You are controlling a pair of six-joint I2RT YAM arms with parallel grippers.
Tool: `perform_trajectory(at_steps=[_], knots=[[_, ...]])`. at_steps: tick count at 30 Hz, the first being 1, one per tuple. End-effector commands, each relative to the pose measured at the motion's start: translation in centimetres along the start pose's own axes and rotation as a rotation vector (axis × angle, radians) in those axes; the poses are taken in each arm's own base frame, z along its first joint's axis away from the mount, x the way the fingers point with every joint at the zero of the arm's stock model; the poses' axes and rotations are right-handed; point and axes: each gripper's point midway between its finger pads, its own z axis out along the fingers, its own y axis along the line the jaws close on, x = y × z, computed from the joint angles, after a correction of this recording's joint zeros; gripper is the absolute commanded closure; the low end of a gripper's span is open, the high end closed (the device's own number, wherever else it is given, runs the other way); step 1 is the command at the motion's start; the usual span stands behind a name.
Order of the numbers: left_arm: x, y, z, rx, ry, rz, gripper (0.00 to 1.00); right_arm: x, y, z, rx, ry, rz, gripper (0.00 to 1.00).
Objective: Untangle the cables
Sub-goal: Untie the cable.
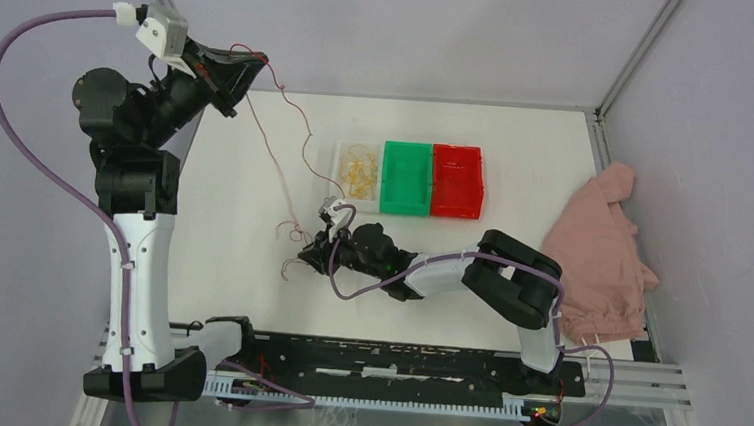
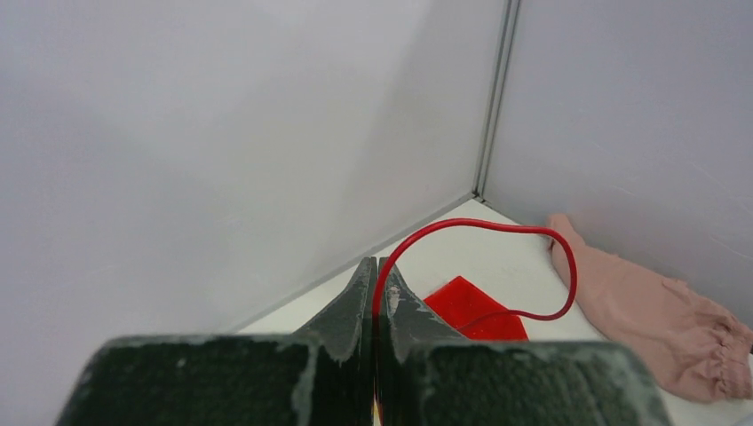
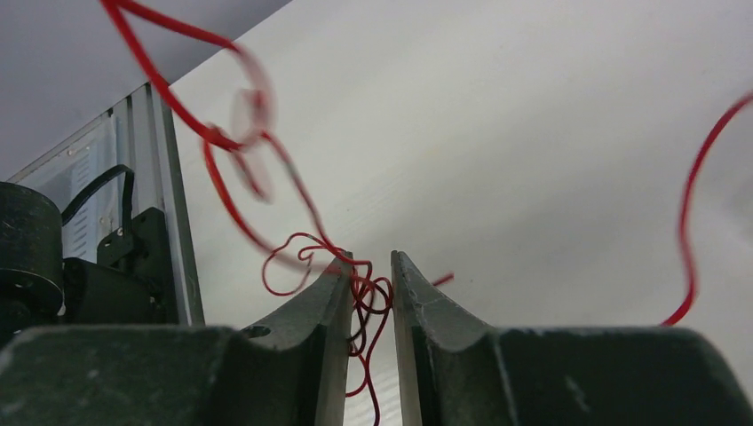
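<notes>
The left claw (image 2: pixel 375 271) was raised over the desk's (image 1: pixel 518 153) far left corner, its jaws pressed fully together on one end of the red cable (image 2: pixel 479 222). A short free loop arched beyond the tips. From there the cable sloped down across the desk to the right claw (image 3: pixel 368 262), which lay low near the middle. The right jaws were drawn in to a narrow gap, and the knot (image 3: pixel 368 293) hung loosely in that gap, so it looked merely straddled rather than pinched. More red loops stood slack just beyond the tips. A darker strand may have run through the knot, but it was too fine to tell. The yellow cable (image 1: pixel 358 169) lay coiled in the clear bin (image 1: pixel 342 150), well apart from both claws.

The cable looked thread-thin, almost weightless and limp, yet springy enough to hold its curls. It would probably slide through a loose pinch. A hard pull from the raised end would likely tighten the knot rather than free it. The better hold seemed to be a single strand just beside the knot, not the whole clump. The other claw could then feed slack towards it, so one loop could be worked open at a time.
</notes>
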Motion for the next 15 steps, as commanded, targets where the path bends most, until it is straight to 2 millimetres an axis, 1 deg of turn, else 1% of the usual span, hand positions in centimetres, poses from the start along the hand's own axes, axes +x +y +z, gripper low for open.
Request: perform_trajectory(at_steps=[1,10,15], knots=[[-6.1,-0.3,0.3,-0.02,-0.157,0.083,0.97,0.1,0.4,-0.6,0.002,-0.047,0.03,0.72],[-13.1,0.5,0.6,-0.088,-0.313,0.205,0.97,2.6,0.0,-1.9,0.045,-0.014,0.03,0.72],[-15.5,1.2,0.9,-0.116,-0.36,0.259,0.97,3.9,-1.0,-2.7,0.095,0.003,0.031,0.77]])
